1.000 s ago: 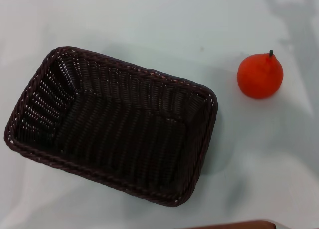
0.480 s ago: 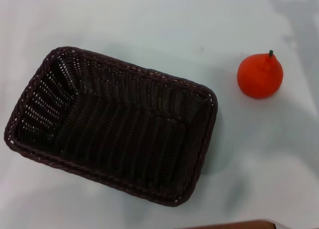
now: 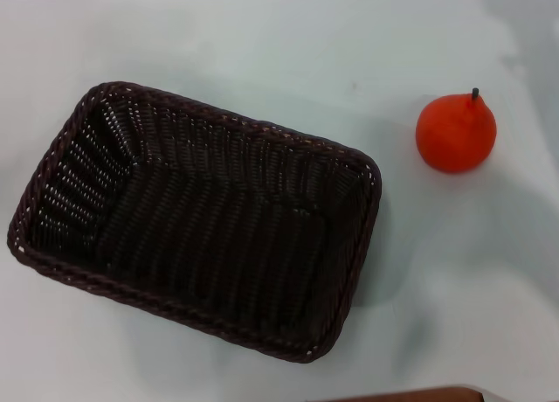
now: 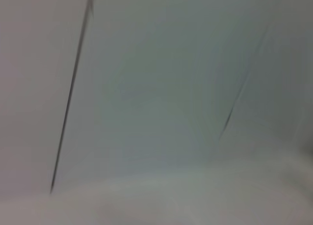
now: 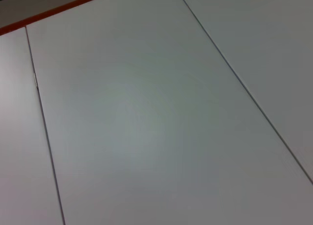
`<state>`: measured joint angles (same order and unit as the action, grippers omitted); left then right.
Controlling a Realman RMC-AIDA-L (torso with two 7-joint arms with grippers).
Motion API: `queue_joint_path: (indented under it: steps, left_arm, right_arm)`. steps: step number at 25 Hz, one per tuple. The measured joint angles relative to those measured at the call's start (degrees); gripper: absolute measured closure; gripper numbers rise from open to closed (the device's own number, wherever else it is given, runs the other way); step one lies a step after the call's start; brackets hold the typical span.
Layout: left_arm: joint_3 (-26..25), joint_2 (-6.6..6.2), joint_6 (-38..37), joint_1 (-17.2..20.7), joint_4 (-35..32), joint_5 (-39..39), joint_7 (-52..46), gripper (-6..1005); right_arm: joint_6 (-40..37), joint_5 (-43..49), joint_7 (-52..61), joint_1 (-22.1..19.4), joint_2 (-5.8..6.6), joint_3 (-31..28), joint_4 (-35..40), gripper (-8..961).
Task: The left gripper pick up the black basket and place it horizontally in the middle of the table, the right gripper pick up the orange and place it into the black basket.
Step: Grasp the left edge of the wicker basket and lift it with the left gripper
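Note:
The black basket point(image 3: 196, 218) is a large dark woven rectangle. It lies on the white table point(image 3: 279, 44) in the head view, left of centre, and its long side slants down to the right. It is empty. The orange point(image 3: 455, 132) stands on the table at the right, stem up, well apart from the basket. Neither gripper shows in any view. The two wrist views show only pale flat panels with thin seams.
Part of a brown, round-ended object point(image 3: 410, 393) shows at the bottom of the head view. A red-orange strip point(image 5: 58, 10) crosses a corner of the right wrist view.
The basket and the orange have not moved. A faint shadow at the top right of the table has shifted a little.

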<state>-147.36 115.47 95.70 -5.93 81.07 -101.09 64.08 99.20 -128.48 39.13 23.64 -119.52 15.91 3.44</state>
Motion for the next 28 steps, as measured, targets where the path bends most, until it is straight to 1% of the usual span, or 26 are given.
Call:
queue_joint_path:
  steps: [1,2,4,5,6,7,8,10,11,12,14,15,16,17,20,28]
  left_arm:
    - [0.02,0.07,1.26,-0.89,3.94,-4.16,-2.85,138]
    - [0.10,0.15,4.95,-3.21,9.33,-10.41,-7.34,138]
    - [0.44,0.42,9.03,-6.06,14.51,-16.59,-11.90,138]
    - [1.31,0.91,10.84,-7.58,17.55,-20.70,-14.28,138]
    - [2.01,1.25,11.73,-8.54,19.35,-23.12,-15.82,138]
    - [3.21,1.79,12.22,-9.27,21.23,-25.99,-16.99,138]
    - [6.09,2.75,12.95,-10.39,24.17,-30.96,-18.94,138]
    - [10.53,4.13,13.59,-11.47,26.56,-36.37,-21.44,139]
    - [13.22,4.93,13.66,-12.25,26.87,-39.39,-22.85,139]
    - [14.59,5.55,13.58,-12.78,26.86,-41.10,-23.44,139]
    - [17.07,7.30,13.27,-14.11,26.12,-45.34,-24.24,139]
    - [17.86,7.94,13.16,-14.70,25.64,-46.88,-24.44,139]
    - [18.79,8.32,13.13,-15.27,24.62,-48.01,-24.95,139]
    - [19.55,8.46,13.09,-15.66,23.78,-48.53,-25.44,139]
    - [21.18,8.34,12.06,-16.53,21.08,-49.14,-27.23,139]
    - [21.95,8.34,9.04,-17.79,14.76,-49.78,-28.14,147]
  right_arm:
    - [-0.03,-0.02,0.20,0.00,0.05,0.00,0.25,9]
    - [-0.03,-0.01,0.31,-0.01,0.06,0.00,0.44,9]
    - [-0.07,-0.01,0.53,0.00,0.08,0.00,0.71,8]
    - [-0.08,-0.01,0.65,0.03,0.08,0.00,0.78,8]
    - [-0.08,-0.01,0.78,0.07,0.09,0.00,0.78,8]
    - [-0.08,-0.01,0.92,0.12,0.08,0.00,0.78,8]
    - [-0.08,-0.01,1.10,0.16,0.08,0.00,0.78,9]
    - [-0.10,-0.02,1.50,0.31,0.08,0.00,0.81,9]
    - [-0.14,-0.02,1.66,0.36,0.08,0.00,0.83,9]
    - [-0.16,-0.02,1.72,0.42,0.08,0.01,0.84,9]
    - [-0.18,-0.01,1.76,0.53,0.08,0.08,0.84,9]
    - [-0.20,-0.01,1.76,0.56,0.08,0.11,0.85,8]
    - [-0.25,-0.02,1.79,0.56,0.08,0.11,0.85,8]
    - [-0.37,-0.01,1.89,0.56,0.07,0.11,0.86,8]
    - [-0.97,-0.01,2.59,0.56,0.08,0.05,0.86,8]
    - [-1.71,-0.02,3.16,0.64,0.08,-0.08,0.86,8]
